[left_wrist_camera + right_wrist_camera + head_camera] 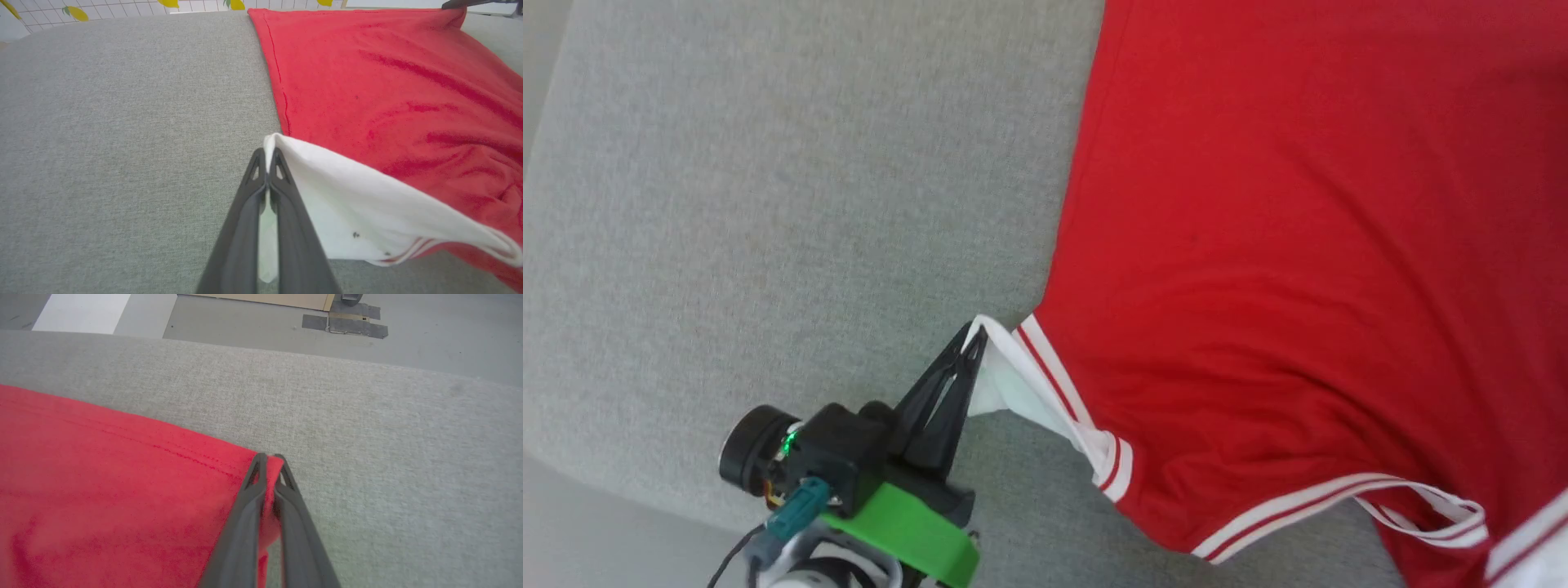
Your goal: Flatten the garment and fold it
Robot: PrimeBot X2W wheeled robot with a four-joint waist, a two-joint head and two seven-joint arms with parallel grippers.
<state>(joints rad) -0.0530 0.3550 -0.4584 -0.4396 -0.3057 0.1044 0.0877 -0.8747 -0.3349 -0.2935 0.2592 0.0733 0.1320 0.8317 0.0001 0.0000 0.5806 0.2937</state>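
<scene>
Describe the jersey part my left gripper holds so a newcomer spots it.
A red jersey lies on the grey surface. At its left edge a white sleeve sticks out, pinched by the left gripper. It is white; the cloth beside it is red.

We count one red jersey garment (1298, 245) with white sleeves, one grey woven fabric surface (768, 204), and two grippers, the left gripper (976, 333) and the right gripper (270, 456), each with two long dark fingers (295, 522), four altogether.

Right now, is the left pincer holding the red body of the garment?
No, the left pincer pinches the white sleeve of the garment.
</scene>
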